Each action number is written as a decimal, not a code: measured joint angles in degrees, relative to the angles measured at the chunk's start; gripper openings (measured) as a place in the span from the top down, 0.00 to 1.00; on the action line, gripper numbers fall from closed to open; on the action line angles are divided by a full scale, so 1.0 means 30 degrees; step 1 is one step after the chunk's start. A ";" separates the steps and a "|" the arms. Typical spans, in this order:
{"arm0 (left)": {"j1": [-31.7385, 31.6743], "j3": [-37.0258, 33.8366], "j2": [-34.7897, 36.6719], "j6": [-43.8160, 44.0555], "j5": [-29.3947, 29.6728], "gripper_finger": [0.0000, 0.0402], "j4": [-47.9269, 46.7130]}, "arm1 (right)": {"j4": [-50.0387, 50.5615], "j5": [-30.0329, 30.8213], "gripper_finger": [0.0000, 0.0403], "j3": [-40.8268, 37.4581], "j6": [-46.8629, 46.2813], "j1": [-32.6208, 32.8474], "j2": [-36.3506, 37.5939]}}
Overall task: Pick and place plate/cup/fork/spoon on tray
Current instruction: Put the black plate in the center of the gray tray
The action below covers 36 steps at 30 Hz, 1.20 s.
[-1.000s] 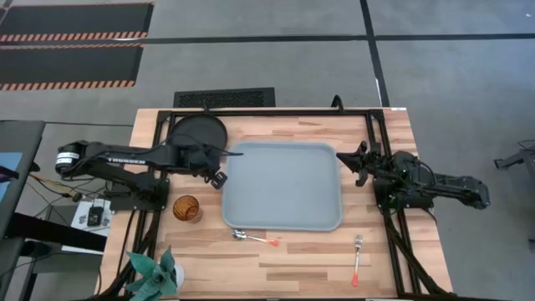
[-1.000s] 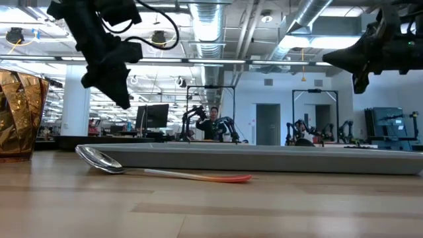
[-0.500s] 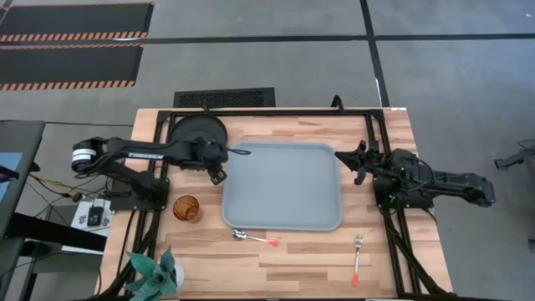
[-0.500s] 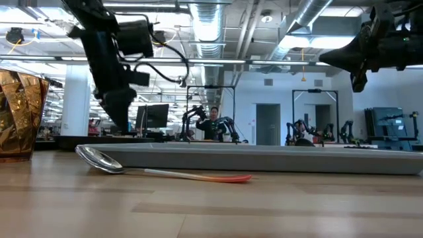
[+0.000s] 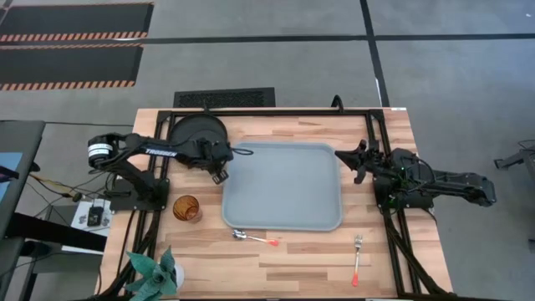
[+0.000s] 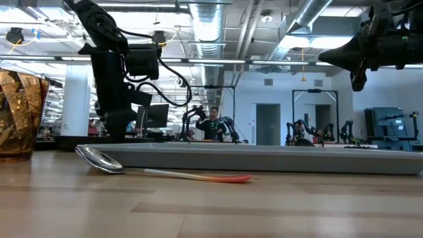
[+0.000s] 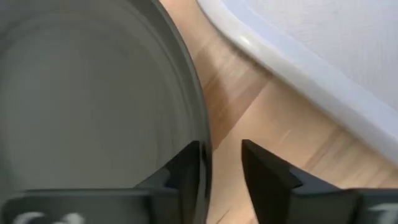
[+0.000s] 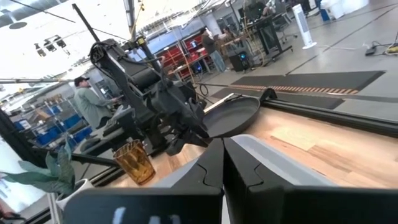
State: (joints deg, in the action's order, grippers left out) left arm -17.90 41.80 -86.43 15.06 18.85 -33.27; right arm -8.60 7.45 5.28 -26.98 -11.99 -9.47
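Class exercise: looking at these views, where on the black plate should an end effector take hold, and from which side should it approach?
Probably the plate's raised rim, on the edge nearest the tray. The plate lies flat on the table, so only the thin rim gives two fingers anything to pinch. The left end effector is already there, one finger inside the rim and one outside, open. The right end effector waits across the tray.

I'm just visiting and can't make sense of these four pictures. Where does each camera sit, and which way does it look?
High view: above the table, looking straight down on the tray, plate, both arms.
Low view: at tabletop height, looking level past the spoon and cup into the room; arms come from above.
Left wrist view: on the left arm, looking past its open fingers straddling the plate's rim.
Right wrist view: on the right arm, facing across the table at the left gripper; its own fingers look shut.
High and left wrist views share plate and tray.
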 joint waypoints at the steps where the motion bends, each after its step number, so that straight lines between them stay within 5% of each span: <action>1: -0.0053 0.0000 0.0006 -0.0184 0.0001 0.80 0.0023 | -0.0001 0.0024 0.96 0.0000 0.0000 0.0000 0.0000; 6: -0.0413 0.0015 0.0021 -0.0886 -0.0146 0.98 -0.0029 | -0.0007 0.0048 0.96 0.0000 0.0000 0.0000 0.0000; 15: -0.0578 0.0029 0.0093 -0.0256 -0.0437 0.99 -0.0075 | 0.0000 0.0048 0.96 0.0000 -0.0003 -0.0022 0.0000; 23: -0.0752 0.0665 0.0064 0.1878 -0.0804 0.82 -0.2460 | 0.0105 0.0007 0.95 0.0004 -0.0361 -0.0022 0.0000; 29: -0.0753 0.0644 0.0064 0.0788 -0.0670 0.66 -0.3143 | 0.0412 0.0001 0.96 0.0007 -0.0451 -0.0015 0.0007; 36: -0.0892 -0.1113 0.0152 -0.0211 -0.0659 0.64 -0.1034 | 0.0495 0.0056 0.95 0.0007 -0.1013 -0.0022 0.0007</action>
State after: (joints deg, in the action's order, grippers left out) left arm -20.58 38.46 -85.97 14.43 16.87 -36.37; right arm -7.12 7.62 5.30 -30.02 -12.05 -9.45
